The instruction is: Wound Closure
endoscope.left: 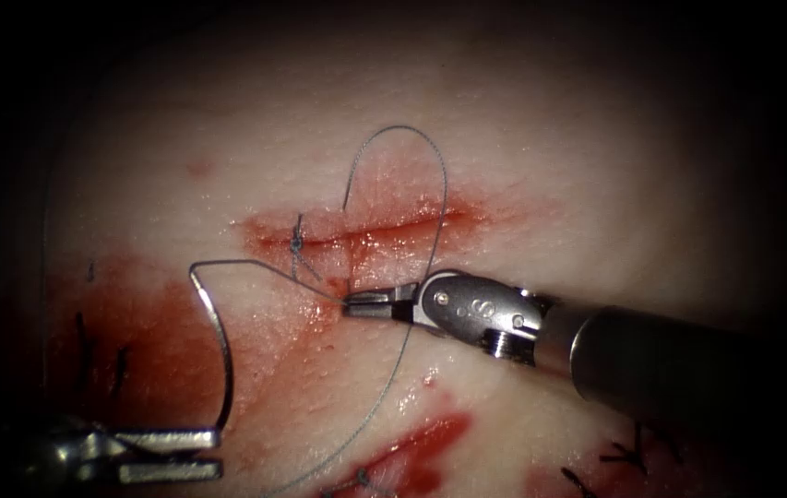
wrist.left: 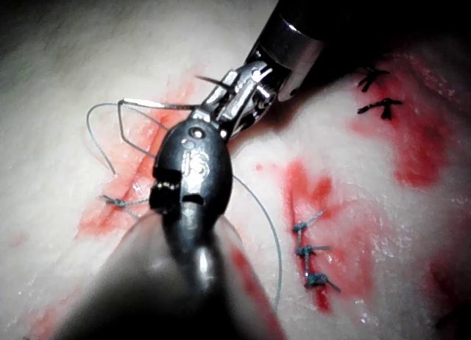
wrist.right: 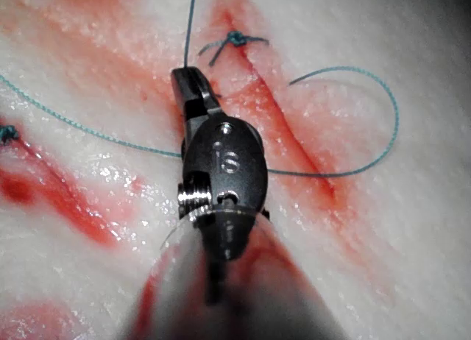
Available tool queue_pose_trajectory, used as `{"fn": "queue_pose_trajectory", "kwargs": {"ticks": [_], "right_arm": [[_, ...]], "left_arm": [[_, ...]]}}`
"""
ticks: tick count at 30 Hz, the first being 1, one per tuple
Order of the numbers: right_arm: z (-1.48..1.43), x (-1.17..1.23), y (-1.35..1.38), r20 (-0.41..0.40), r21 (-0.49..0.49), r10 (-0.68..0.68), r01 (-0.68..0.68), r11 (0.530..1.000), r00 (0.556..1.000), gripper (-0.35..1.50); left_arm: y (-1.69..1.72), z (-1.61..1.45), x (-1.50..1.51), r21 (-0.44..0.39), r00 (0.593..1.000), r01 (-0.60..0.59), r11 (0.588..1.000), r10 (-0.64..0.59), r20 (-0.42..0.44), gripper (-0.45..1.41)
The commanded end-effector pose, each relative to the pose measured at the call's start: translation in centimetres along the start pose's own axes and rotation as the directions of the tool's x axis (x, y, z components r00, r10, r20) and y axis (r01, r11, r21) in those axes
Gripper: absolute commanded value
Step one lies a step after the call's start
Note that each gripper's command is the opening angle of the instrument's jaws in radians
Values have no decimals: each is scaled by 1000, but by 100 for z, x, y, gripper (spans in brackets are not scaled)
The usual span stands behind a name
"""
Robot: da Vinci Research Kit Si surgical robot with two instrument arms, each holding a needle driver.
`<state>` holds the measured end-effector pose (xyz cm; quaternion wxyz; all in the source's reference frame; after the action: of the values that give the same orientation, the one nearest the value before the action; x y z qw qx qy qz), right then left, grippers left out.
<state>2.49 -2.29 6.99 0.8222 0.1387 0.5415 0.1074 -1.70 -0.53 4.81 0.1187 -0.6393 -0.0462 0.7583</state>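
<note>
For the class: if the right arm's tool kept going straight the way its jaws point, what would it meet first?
Probably the curved steel needle held by the left arm's tool. The right arm's tool, gripping thin grey thread, points left along the tissue; depth is unclear.

Lit brightest mid-frame in the endoscope view, on the pale, wet pink tissue (endoscope.left: pixel 541 138); fading to black toward every edge. White glare on the right arm's polished steel tool (endoscope.left: pixel 351 304), the curved steel needle (endoscope.left: pixel 224 360) and the thin grey thread (endoscope.left: pixel 411 134). Left arm's steel tool (endoscope.left: pixel 218 454) half in gloom. Strongly lit wrist views, wet sparkle across the red fluid (wrist.right: pixel 66 207).
</note>
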Motion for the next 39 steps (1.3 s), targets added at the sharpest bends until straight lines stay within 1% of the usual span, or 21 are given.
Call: {"fn": "queue_pose_trajectory", "kwargs": {"ticks": [1, 4, 5, 6, 8, 9, 12, 13, 14, 15, 16, 17, 18, 22, 26, 33, 34, 36, 37, 38, 39], "right_arm": [[7, 32, -30, 2, 36, 12, -12, 999, 1000, -35], [3, 61, -65, -7, 79, 61, -60, 995, 998, -35], [3, 81, -89, -11, 101, 78, -76, 992, 997, -35], [4, 88, -99, -12, 107, 82, -81, 991, 997, -35], [8, 102, -114, -13, 115, 99, -97, 989, 995, -35], [18, 120, -135, -16, 124, 107, -105, 987, 994, -35], [25, 131, -138, -14, 124, 112, -110, 986, 994, -35], [27, 136, -128, -28, 80, 117, -114, 990, 993, -8], [27, 136, -128, -28, 80, 117, -114, 990, 993, -8], [26, 138, -122, -39, 55, 108, -106, 993, 993, 31], [21, 138, -104, -39, -22, 76, -77, 997, 996, 101], [17, 138, -96, -31, -58, 73, -75, 996, 997, 116], [4, 133, -74, -17, -156, 55, -57, 986, 998, 135], [-9, 125, -58, -2, -179, 65, -65, 982, 998, 137], [-20, 117, -47, 11, -212, 92, -88, 973, 996, 126], [-4, 91, -19, 42, -269, 119, -104, 957, 992, 110], [5, 74, -9, 107, -312, 152, -112, 944, 983, 96], [10, 63, -5, 148, -336, 160, -102, 936, 976, 96], [10, 63, -5, 148, -336, 160, -102, 936, 976, 96], [17, 50, 1, 187, -361, 173, -96, 928, 967, 100], [17, 50, 1, 187, -361, 173, -96, 928, 967, 100]], "left_arm": [[-16, 6, -11, 61, 1000, 4, 998, -6, 18, -45], [-29, 6, -25, 142, 999, 4, 990, -11, 45, -45], [-36, 7, -33, 178, 998, 4, 984, -15, 60, -45], [-39, 8, -36, 196, 997, -2, 981, -12, 71, -45], [-43, 8, -40, 226, 996, -10, 974, -10, 90, -45], [-44, 7, -42, 257, 995, -17, 966, -9, 99, -45], [-45, 2, -39, 278, 994, -22, 960, -8, 105, -45], [-46, -3, -37, 289, 995, -20, 957, -11, 104, -45], [-46, -3, -37, 289, 995, -20, 957, -11, 104, -45], [-48, -7, -35, 297, 995, -29, 954, -2, 103, -45], [-51, -14, -33, 309, 995, -42, 950, 12, 99, -45], [-53, -19, -31, 317, 995, -45, 947, 15, 97, -45], [-58, -32, -28, 337, 994, -65, 939, 30, 106, -45], [-62, -45, -26, 359, 991, -82, 930, 39, 125, -45], [-65, -52, -24, 386, 989, -96, 918, 43, 144, -45], [-62, -47, -24, 394, 988, -101, 914, 45, 150, -45], [-62, -46, -24, 395, 988, -102, 913, 45, 150, -45], [-62, -47, -24, 395, 987, -102, 913, 45, 151, -45], [-62, -47, -24, 395, 987, -102, 913, 45, 151, -45], [-62, -47, -25, 396, 987, -103, 912, 45, 153, -45], [-62, -47, -25, 396, 987, -103, 912, 45, 153, -45]]}}
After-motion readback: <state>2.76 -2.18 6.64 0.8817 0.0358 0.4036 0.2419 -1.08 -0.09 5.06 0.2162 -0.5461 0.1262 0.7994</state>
